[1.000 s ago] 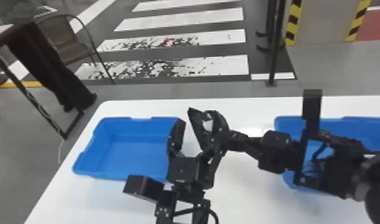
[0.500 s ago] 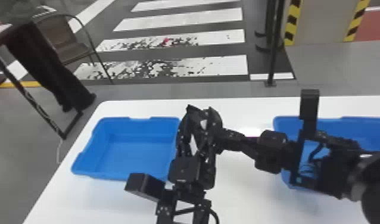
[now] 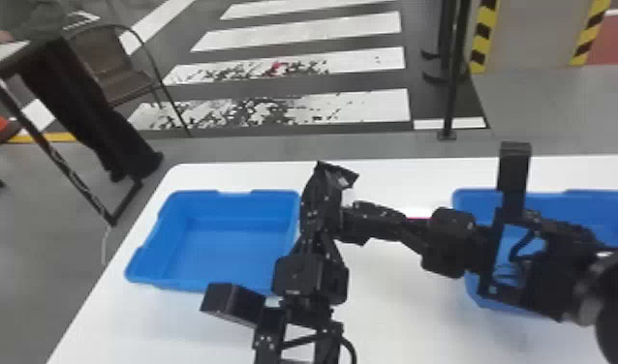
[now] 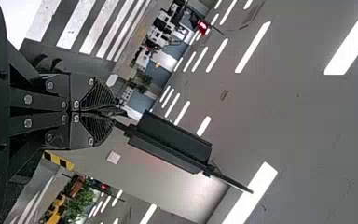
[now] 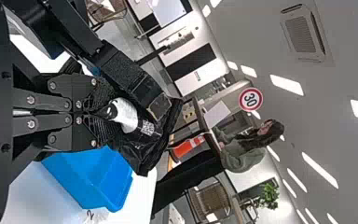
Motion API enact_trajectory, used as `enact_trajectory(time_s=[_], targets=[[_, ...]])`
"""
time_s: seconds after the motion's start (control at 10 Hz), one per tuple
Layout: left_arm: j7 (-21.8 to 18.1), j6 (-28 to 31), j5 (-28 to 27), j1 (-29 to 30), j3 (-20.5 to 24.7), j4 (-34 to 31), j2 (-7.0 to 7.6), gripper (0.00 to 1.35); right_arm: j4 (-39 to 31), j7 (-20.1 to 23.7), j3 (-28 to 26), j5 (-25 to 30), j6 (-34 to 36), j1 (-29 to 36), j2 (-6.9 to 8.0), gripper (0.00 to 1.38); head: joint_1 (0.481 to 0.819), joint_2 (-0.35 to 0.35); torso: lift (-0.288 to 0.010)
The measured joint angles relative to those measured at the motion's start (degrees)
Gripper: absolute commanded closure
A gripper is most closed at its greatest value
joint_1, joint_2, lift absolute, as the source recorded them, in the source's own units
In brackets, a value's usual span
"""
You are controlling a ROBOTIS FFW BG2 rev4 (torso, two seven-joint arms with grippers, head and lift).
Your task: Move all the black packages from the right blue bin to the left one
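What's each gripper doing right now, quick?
Left gripper: jaws closed; whether on anything can't be told.
Right gripper: jaws closed on a black package.

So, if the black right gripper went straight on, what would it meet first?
Probably the black left gripper, across its line in the head view; the held black plastic package may be touching it; depth is unclear.

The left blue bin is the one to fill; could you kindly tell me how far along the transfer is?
The left blue bin looks empty, so no package looks delivered. One black package is in hand, in the right gripper, with the left gripper close by. Its placement is left; the arm hides much of the right bin, so I can't tell how many remain.
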Motion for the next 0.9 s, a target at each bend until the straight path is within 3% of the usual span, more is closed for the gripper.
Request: enact_trajectory(time_s=[0.3, 0.4, 0.5, 0.6, 0.7, 0.9], targets=[[-1.2, -0.3, 1.4, 0.2, 0.9, 0.0, -0.17, 1.22, 1.1, 0.0, -0.1, -0.3, -1.1, -0.5, 0.23, 1.15, 0.695, 0.244, -0.154], [-1.6, 1.2, 3.8, 0.4, 1.8, 0.2, -0.45, 1.22, 1.6, 0.0, -0.1, -0.7, -1.7, -0.6, 0.32, 1.08, 0.695, 0.247, -0.154], [-1.6, 2.0, 4.6, 0.8, 3.5, 0.9, -0.96, 1.22, 1.9, 0.0, -0.4, -1.3, -2.4, -0.7, 0.44, 0.82, 0.695, 0.259, -0.154], [-1.7, 2.1, 4.3, 1.0, 5.0, 1.4, -1.37, 1.22, 2.1, 0.0, -1.0, -1.5, -3.2, -0.7, 0.49, 0.32, 0.695, 0.268, -0.154], [-1.7, 2.1, 3.2, 1.0, 6.5, 2.0, -1.71, 1.22, 2.6, 0.0, -1.7, -1.7, -4.6, -0.7, 0.51, 0.01, 0.695, 0.269, -0.154], [-1.3, 2.3, -2.5, -0.4, 12.7, 5.5, -2.68, 1.22, 3.8, 0.0, -3.1, -2.5, -6.9, 0.0, 0.66, 0.16, 0.695, 0.287, -0.154]])
